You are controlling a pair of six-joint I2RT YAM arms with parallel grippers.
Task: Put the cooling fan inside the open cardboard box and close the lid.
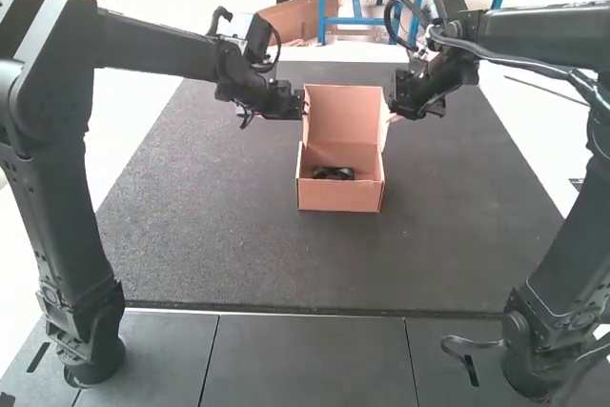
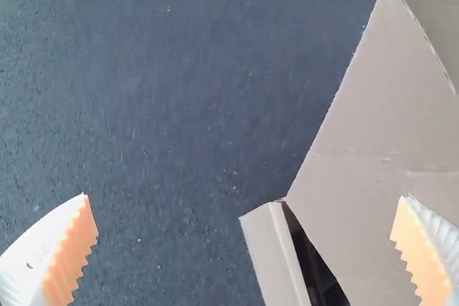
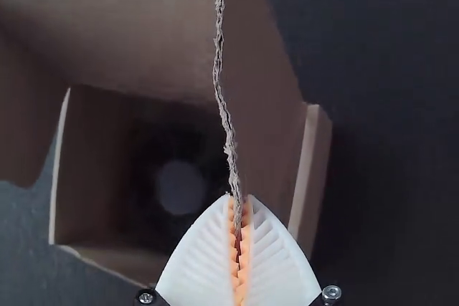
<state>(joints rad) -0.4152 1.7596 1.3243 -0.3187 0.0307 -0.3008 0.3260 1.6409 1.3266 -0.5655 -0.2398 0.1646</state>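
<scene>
A small cardboard box (image 1: 340, 190) stands on the dark mat with its lid (image 1: 345, 114) raised upright at the back. The black cooling fan (image 1: 334, 173) lies inside it on the bottom, and its round hub (image 3: 179, 186) faces up at the right wrist. My right gripper (image 1: 392, 113) is shut on the lid's right edge (image 3: 228, 127), with the cardboard pinched between the ribbed white fingers. My left gripper (image 1: 298, 105) is open at the lid's left edge, and its orange pads (image 2: 70, 252) straddle the lid's corner (image 2: 373, 177) without touching it.
The dark mat (image 1: 191, 226) covers the table around the box. A grey strip of table (image 1: 305, 359) runs along the near edge. A loose cardboard sheet (image 1: 295, 16) lies on the floor beyond the mat's far side.
</scene>
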